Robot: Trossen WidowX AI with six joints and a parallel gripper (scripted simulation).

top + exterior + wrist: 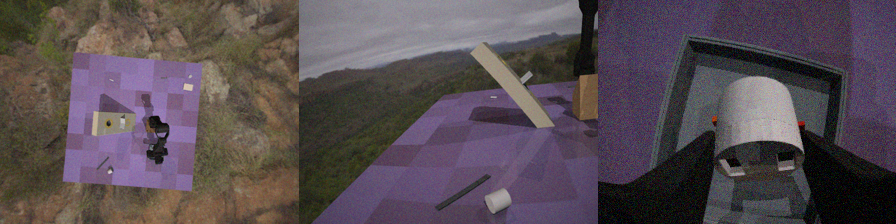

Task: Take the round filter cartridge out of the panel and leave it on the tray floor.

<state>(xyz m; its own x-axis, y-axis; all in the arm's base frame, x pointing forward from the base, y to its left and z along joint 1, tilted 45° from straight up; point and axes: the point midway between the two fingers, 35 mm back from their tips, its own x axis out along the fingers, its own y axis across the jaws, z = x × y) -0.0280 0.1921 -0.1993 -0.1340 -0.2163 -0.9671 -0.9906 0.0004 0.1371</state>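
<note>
The filter cartridge (757, 107) is a pale grey cylinder in the wrist view, its face with two square slots toward the camera. My gripper (757, 138) is shut on it, one finger at each side. The tray (674, 102), grey with raised walls, lies behind the cartridge in that view; only a small part (151, 147) shows beside the arm from above. The cartridge appears to be over the tray; its height above the floor cannot be told. The slanted beige service panel (115, 129) (511, 88) has a dark round opening (108, 123) with a yellow ring.
A pale flap (122, 124) (526, 77) sticks out of the panel. An orange-brown block (149, 128) (586, 98) stands by the arm. A white cylinder (110, 171) (498, 200) and dark bar (103, 163) (463, 192) lie on the table. A cream block (188, 87) lies at the far right.
</note>
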